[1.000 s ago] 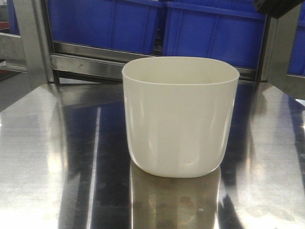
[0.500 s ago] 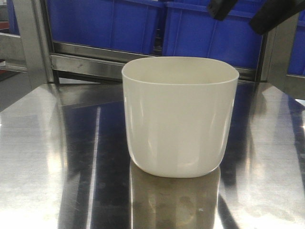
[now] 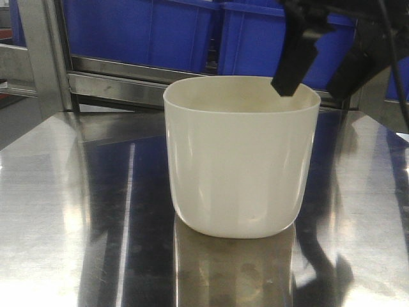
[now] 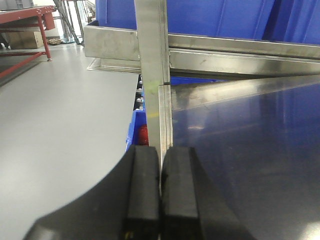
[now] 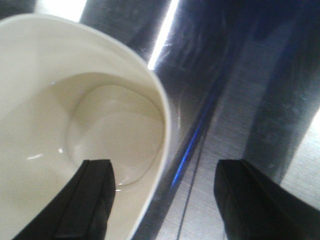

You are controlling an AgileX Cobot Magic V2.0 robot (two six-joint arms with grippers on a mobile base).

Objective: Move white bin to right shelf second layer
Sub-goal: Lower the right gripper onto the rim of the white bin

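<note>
The white bin (image 3: 239, 160) stands upright and empty on the shiny steel tabletop (image 3: 64, 211), in the middle of the front view. My right gripper (image 3: 313, 80) hangs open over its right rim: one finger (image 5: 92, 192) is above the bin's inside (image 5: 75, 125), the other (image 5: 250, 200) is outside the wall, over the table. My left gripper (image 4: 161, 165) is shut with nothing in it, at the table's left edge, facing a steel upright (image 4: 152, 65). The right shelf second layer is out of view.
Blue crates (image 3: 275, 38) sit on a steel rack bar (image 3: 121, 83) right behind the bin. Steel posts (image 3: 41, 57) flank the table. Grey floor (image 4: 60, 125) lies left of the table, with a red-framed bench (image 4: 30, 20) far off.
My right gripper has come down from the top right corner of the front view to the bin's right rim. The bin has stayed in place.
</note>
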